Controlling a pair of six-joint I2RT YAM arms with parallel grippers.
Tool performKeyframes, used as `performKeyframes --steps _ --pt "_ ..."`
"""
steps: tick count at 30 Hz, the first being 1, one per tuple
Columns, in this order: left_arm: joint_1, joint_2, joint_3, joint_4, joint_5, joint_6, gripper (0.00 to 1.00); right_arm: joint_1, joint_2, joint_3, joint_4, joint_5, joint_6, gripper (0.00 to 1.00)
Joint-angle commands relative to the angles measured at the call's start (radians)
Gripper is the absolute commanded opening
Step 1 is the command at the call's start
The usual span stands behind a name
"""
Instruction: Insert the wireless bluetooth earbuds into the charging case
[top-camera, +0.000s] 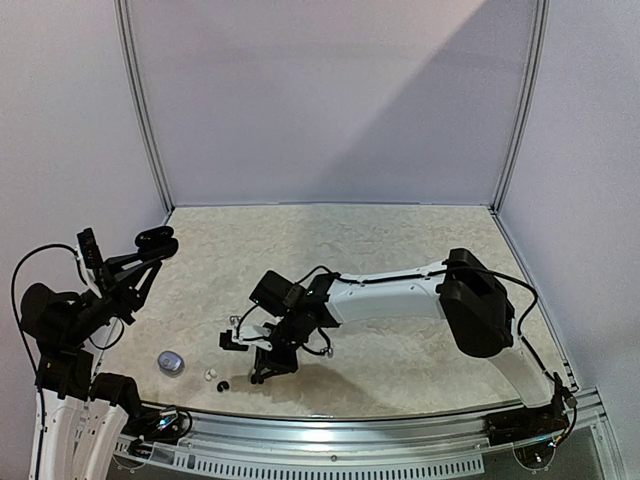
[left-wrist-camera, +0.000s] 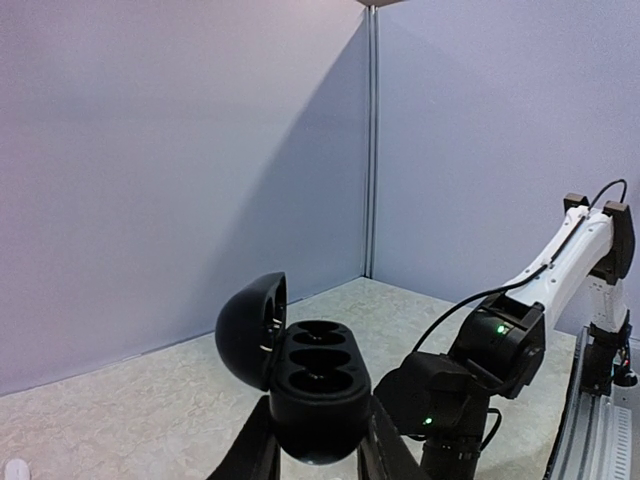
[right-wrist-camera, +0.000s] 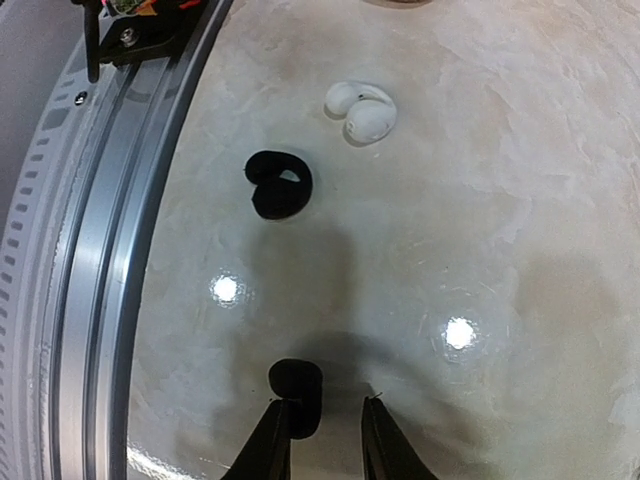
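Note:
My left gripper (left-wrist-camera: 318, 440) is shut on a black charging case (left-wrist-camera: 320, 385) and holds it in the air at the far left (top-camera: 157, 240). The case's lid is swung open and its wells look empty. My right gripper (right-wrist-camera: 326, 410) points down at the table near the front (top-camera: 265, 375). Its jaws stand a little apart. A black earbud (right-wrist-camera: 298, 385) sits between them against the left finger, with a gap to the right finger. Another black earbud (right-wrist-camera: 278, 187) and a white earbud (right-wrist-camera: 362, 110) lie loose on the table beyond it.
A small silvery case (top-camera: 170, 361) lies closed on the table left of the loose buds (top-camera: 210, 375). The metal rail (right-wrist-camera: 100, 250) of the table's near edge runs close beside the buds. Grey walls enclose the table on three sides.

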Motion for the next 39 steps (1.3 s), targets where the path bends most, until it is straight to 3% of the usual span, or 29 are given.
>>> performKeyframes --steps 1,17,26,31,39 --pt "0.014 -0.012 -0.018 0.013 0.011 0.011 0.0 0.025 0.046 0.007 -0.055 -0.007 -0.011 0.22" --pt "0.015 -0.003 -0.016 0.023 0.036 0.009 0.0 0.026 0.023 0.046 -0.098 0.022 0.0 0.0" --pt "-0.007 0.042 0.008 0.097 0.275 -0.007 0.0 -0.07 -0.283 -0.025 -0.057 0.012 0.02 0.0" --pt "-0.054 0.101 0.065 0.085 0.387 0.095 0.0 -0.084 -0.452 -0.016 -0.045 0.038 -0.009 0.0" --pt "-0.188 0.167 0.095 0.05 0.399 0.217 0.0 -0.048 -0.557 0.026 0.045 0.016 -0.022 0.0"
